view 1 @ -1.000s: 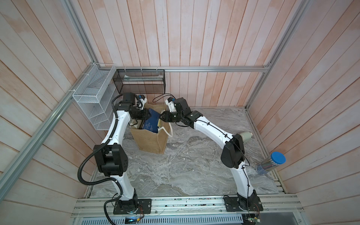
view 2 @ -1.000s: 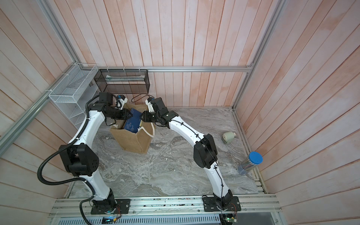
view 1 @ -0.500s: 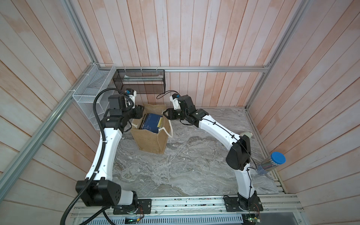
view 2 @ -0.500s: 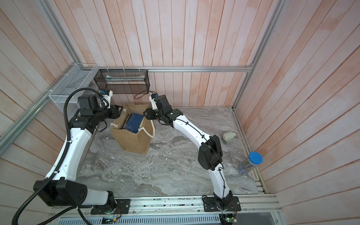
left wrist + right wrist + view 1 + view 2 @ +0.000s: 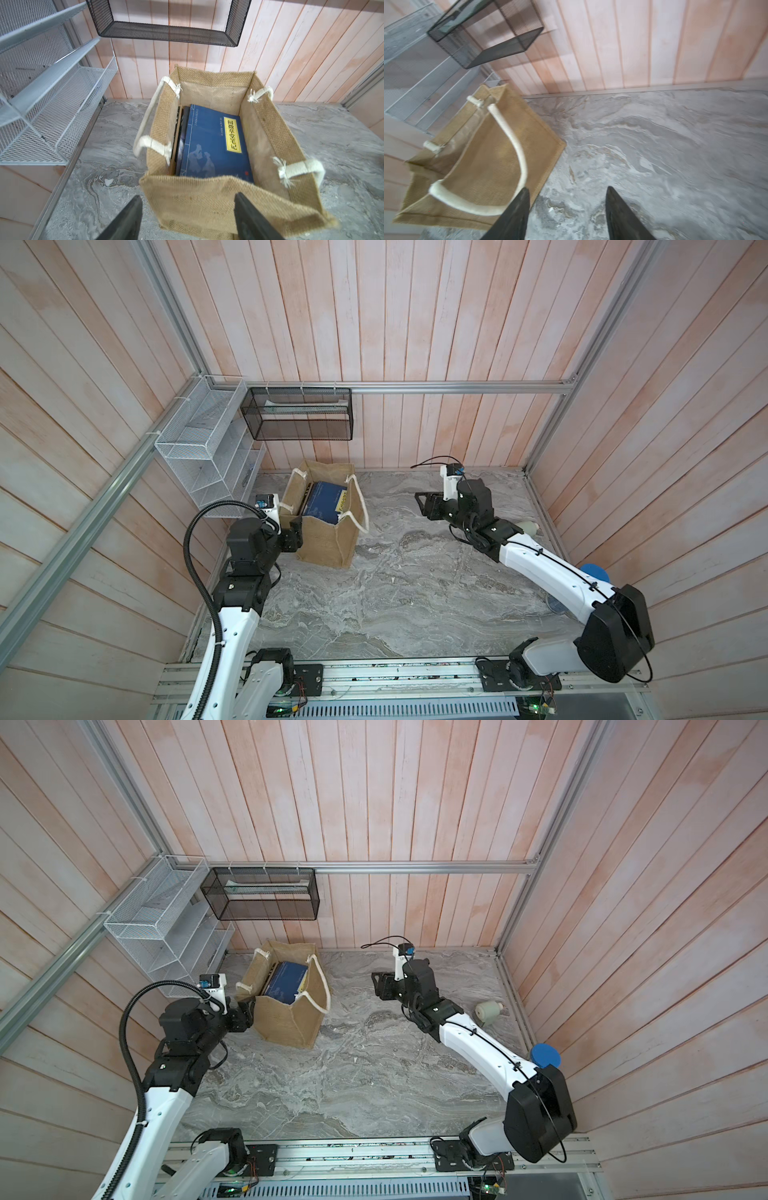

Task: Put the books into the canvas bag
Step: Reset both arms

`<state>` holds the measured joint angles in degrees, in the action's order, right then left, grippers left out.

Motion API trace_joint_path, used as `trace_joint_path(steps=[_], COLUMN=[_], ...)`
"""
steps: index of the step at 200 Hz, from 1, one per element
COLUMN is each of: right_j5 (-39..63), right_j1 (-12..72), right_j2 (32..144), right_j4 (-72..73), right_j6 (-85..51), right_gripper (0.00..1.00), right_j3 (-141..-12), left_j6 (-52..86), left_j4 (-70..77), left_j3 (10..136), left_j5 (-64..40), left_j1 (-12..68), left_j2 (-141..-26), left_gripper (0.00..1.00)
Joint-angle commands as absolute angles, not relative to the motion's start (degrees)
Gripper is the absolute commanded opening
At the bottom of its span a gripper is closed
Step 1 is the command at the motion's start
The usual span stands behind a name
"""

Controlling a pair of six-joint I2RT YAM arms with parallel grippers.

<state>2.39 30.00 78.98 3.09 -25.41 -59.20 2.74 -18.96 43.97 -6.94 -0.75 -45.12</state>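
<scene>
Both arms have drawn back from the mouth of the canvas bag [image 5: 328,543], where they were working a second ago. The right gripper [image 5: 428,506] has swung well clear to the bag's side. The left gripper [image 5: 296,537] has moved from the rim to the outside of the bag's near wall.

In both top views the bag [image 5: 291,1023] stands upright on the table [image 5: 415,593] with its mouth open. The books [image 5: 326,504] are inside it, below the rim. The top one, which stuck up tilted earlier, now lies lower.

From the left wrist, the left gripper [image 5: 188,196] has its jaws spread wide and holds nothing. The bag's wall [image 5: 259,145] is just ahead of the fingertips; whether they touch it I cannot tell. Beyond that wall the navy book [image 5: 212,145] with a yellow label lies face up, with darker books on edge beside it.

From the right wrist, the right gripper [image 5: 568,188] is also spread and empty, over bare table. The bag [image 5: 483,162] is off to one side of it, with a rope handle hanging down its wall.

Behind the left gripper hangs a white mesh rack [image 5: 208,456], with a black mesh basket [image 5: 299,414] next to it. A blue-lidded jar [image 5: 545,1054] stands behind the right arm.
</scene>
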Motion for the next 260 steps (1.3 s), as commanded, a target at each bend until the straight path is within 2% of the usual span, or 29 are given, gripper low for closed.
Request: trace_joint_path(steps=[1,24,46,49,56,60,105,135,156,189,242,260], right_j5=[1.2,-0.6,1.5,1.4,0.8,0.2,-9.2,-17.1,-17.1,-18.1,-16.4,-14.3], right_j1=[27.1,21.4,14.4,13.7,12.6,12.1,11.3,10.2,8.7,7.6,5.7,5.0], right_j2=[73.8,67.8,63.0,62.4,61.0,60.3,57.8,57.7,58.2,60.6,73.5,72.2], right_j4=[7.6,15.0,23.0,24.2,26.6,28.0,37.7,49.4,55.6,57.5,77.6,67.6], right_j6=[-24.0,-24.5,-27.2,-26.9,-25.5,-24.3,-9.6,-8.8,-5.2,-6.0,-5.9,-6.2], right_gripper=[0.64,0.74,0.75,0.75,0.75,0.75,0.87,0.95,0.97,0.98,0.98,0.98], right_j3=[-51.7,-39.0,-29.5,-28.6,-26.4,-25.3,-17.8,-10.6,-7.3,-5.7,-2.5,-6.3], left_j6=[6.9,9.0,9.4,9.2,8.4,8.3,12.9,13.9,13.6,9.2,4.8,4.7], left_j4=[-16.2,-13.9,-11.0,-10.5,-9.3,-8.6,2.1,10.4,14.5,21.0,39.6,48.4], left_j3=[39.0,33.4,30.0,29.5,28.6,28.1,21.4,16.1,12.9,9.7,4.3,3.3], left_j5=[-6.6,-5.4,-4.1,-4.2,-5.0,-5.3,-4.9,-1.8,1.0,0.6,3.2,3.7], left_j1=[-0.9,-0.9,-0.9,-0.9,-0.8,-0.9,-0.9,-0.8,-0.9,-0.9,-0.8,-0.9], left_j2=[-41.3,-38.0,-36.9,-36.9,-36.9,-37.0,-38.3,-39.5,-40.0,-42.3,-50.8,-55.5], left_gripper=[0.73,0.76,0.8,0.83,0.97,1.0,1.0,1.0,1.0,1.0,1.0,1.0])
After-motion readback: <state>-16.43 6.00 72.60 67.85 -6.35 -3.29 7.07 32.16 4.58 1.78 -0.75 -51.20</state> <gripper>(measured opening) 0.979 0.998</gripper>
